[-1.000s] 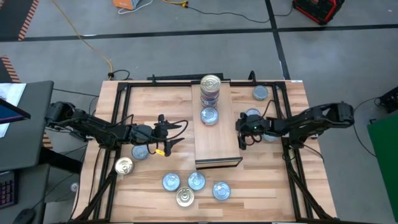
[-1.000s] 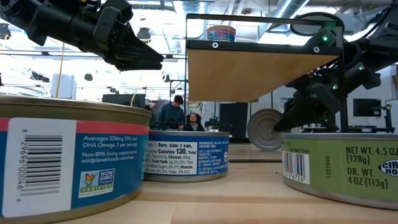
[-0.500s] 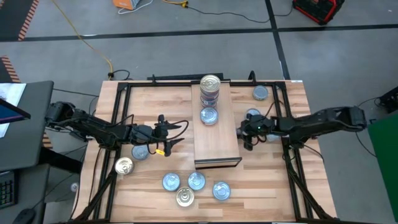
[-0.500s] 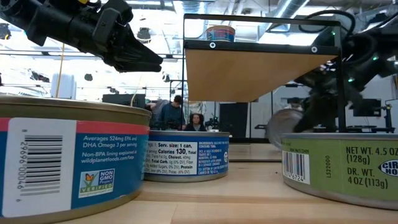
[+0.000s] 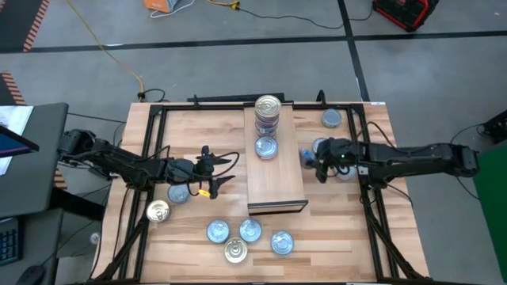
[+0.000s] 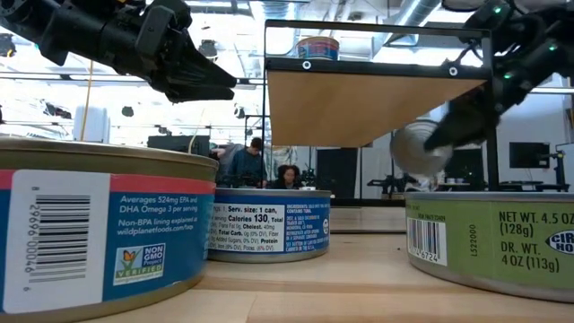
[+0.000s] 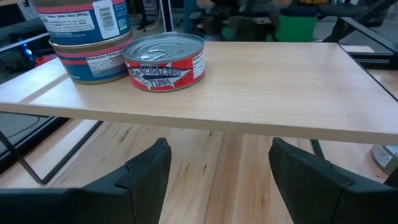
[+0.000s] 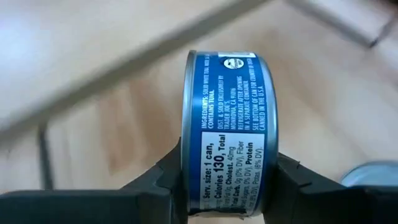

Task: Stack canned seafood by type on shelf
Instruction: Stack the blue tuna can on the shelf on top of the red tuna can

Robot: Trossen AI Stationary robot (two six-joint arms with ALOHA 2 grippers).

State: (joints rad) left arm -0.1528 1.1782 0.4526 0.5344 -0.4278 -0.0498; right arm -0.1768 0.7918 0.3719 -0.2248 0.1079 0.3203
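Right gripper (image 8: pixel 227 186) — clamped on blue tin (image 8: pixel 227 118).

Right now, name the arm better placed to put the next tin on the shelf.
Right: its pincer already grips a blue-labelled tin beside the shelf. The left pincer is open, holding nothing.

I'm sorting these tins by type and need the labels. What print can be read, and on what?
"TUNA": red-label tin on the shelf.
"Calories 130": blue tin held in the right gripper.
"NET WT. 4.5 OZ (128g)": green tin.
"NON GMO VERIFIED": nearest blue tin.
Smaller print is unreadable.
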